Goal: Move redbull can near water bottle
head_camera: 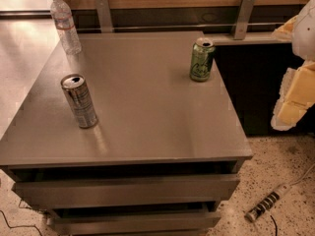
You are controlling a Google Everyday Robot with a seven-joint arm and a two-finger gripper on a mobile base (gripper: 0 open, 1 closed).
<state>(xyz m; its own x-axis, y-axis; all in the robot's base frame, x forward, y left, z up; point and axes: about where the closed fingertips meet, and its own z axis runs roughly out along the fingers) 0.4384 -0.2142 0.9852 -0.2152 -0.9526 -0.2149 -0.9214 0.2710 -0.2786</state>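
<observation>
Drawers come first from where I stand: two grey drawer fronts (pixel 128 191) stacked under the near edge, both pulled out slightly. Above them spreads the flat grey top of the cabinet (pixel 152 112), by far the biggest thing here, carrying three containers.

Off to the right, past the cabinet's edge and clear of everything on it, hangs the robot's gripper (pixel 295 90), a white and pale yellow shape against the dark wall. It is released; nothing from the cabinet is with it.

At the far left corner stands the water bottle (pixel 65 24), upright, white cap on. The redbull can (pixel 78 101) stands on the left side of the top, closer to the front edge, well apart from the bottle, with bare surface between them. A green can (pixel 202 59) stands upright near the back right edge, far from both.

Down on the speckled floor at right lies a power strip (pixel 268 208) with its cord.
</observation>
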